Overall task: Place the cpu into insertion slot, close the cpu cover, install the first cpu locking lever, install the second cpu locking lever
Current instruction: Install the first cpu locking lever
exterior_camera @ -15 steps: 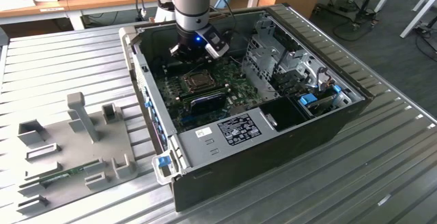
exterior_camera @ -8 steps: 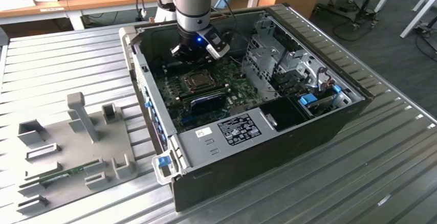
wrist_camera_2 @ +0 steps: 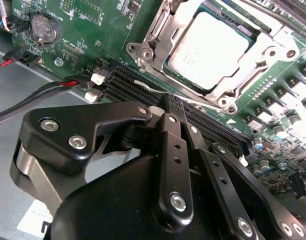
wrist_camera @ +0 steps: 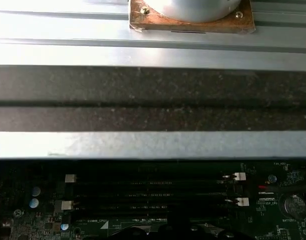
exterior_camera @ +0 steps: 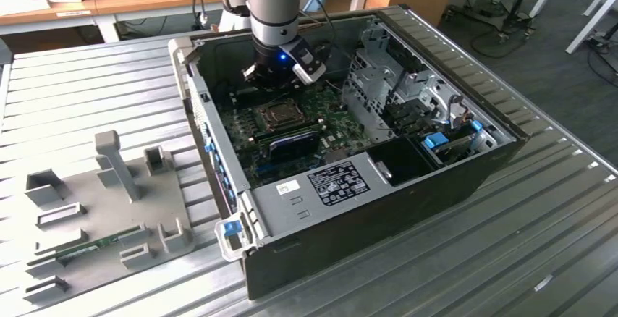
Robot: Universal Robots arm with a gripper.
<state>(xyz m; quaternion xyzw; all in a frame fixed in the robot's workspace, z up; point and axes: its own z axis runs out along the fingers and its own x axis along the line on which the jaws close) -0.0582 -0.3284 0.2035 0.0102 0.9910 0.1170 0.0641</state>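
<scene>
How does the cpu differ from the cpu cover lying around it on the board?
The cpu is a solid, bright, near-white square; the cpu cover is a silvery frame with an open window. The cpu shows through that window, while the cpu cover lies around its edges and reaches farther out. Both lie flat on the green board.

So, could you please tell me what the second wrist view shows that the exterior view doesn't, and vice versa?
Second wrist view: the cpu seated in its socket, the cpu cover lying flat around it, and a coin-cell battery. Exterior view: the whole computer case on a slatted table, with a grey fixture plate at the exterior view's left. Both: the gripper low over the motherboard, close beside the socket.
</scene>
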